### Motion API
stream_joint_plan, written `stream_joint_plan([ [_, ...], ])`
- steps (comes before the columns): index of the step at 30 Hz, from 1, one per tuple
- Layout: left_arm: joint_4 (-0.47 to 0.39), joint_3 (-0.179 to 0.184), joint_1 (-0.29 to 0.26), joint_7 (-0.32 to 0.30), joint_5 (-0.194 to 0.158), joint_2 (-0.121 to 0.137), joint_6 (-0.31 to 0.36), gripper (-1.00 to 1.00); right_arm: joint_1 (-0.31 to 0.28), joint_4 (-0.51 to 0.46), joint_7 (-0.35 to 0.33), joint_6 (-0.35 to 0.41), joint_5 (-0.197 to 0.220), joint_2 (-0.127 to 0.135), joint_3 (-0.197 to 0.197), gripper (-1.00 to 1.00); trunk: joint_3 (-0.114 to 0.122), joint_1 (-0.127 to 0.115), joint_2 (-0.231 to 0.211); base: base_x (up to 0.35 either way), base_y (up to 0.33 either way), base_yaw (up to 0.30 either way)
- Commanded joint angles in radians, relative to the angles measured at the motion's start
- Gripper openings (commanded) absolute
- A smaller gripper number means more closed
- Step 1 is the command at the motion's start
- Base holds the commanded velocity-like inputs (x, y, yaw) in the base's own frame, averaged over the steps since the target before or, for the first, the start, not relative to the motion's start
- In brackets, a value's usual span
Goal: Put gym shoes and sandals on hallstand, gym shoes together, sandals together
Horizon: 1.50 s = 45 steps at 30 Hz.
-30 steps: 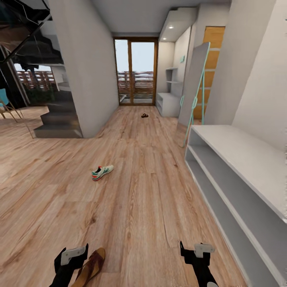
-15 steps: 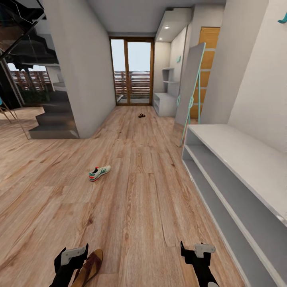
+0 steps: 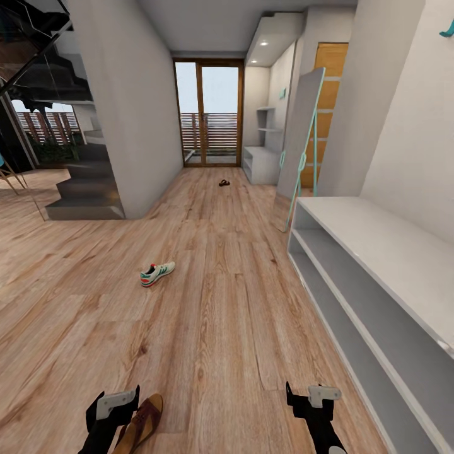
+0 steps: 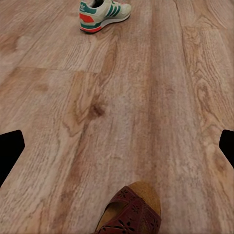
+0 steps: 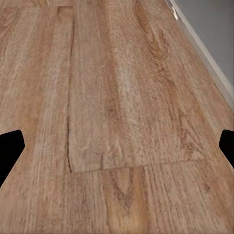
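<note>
Hovering open-jawed, both grippers — left gripper (image 3: 113, 403) above a sandal (image 3: 144, 421), right gripper (image 3: 310, 397) over bare floor (image 3: 221, 315).

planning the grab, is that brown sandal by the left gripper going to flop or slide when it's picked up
The sandal lies flat on the wood floor and looks thin, so it is probably light and may flex if pinched at one end. The smooth planks suggest it could slide if nudged sideways. Its wide cut-out strap looks like the firmest grip point. The left gripper stands open beside it.
</note>
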State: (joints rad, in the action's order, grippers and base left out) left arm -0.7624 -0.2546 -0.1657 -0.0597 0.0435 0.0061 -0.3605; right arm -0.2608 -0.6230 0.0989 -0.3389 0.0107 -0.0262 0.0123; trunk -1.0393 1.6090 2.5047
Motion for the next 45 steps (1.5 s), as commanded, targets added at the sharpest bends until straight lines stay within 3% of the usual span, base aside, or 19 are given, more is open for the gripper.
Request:
stream_joint_plan([
  [1,0.0,0.0,0.0,0.0,0.0,0.0,0.0,1.0,0.0,0.0,0.0,0.0,0.0,0.0,0.0,1.0,0.0,0.0,0.0,0.0,0.0,0.0],
  [24,0.0,0.0,0.0,0.0,0.001,0.0,0.0,1.0,0.0,0.0,0.001,0.0,0.006,-0.001,-0.002,1.0,0.0,0.0,0.0,-0.002,0.0,0.0],
  [45,0.0,0.0,0.0,0.0,0.0,0.0,-0.004,1.0,0.0,0.003,0.0,0.0,0.001,-0.006,0.001,1.0,0.0,0.0,0.0,-0.108,0.0,0.0],
])
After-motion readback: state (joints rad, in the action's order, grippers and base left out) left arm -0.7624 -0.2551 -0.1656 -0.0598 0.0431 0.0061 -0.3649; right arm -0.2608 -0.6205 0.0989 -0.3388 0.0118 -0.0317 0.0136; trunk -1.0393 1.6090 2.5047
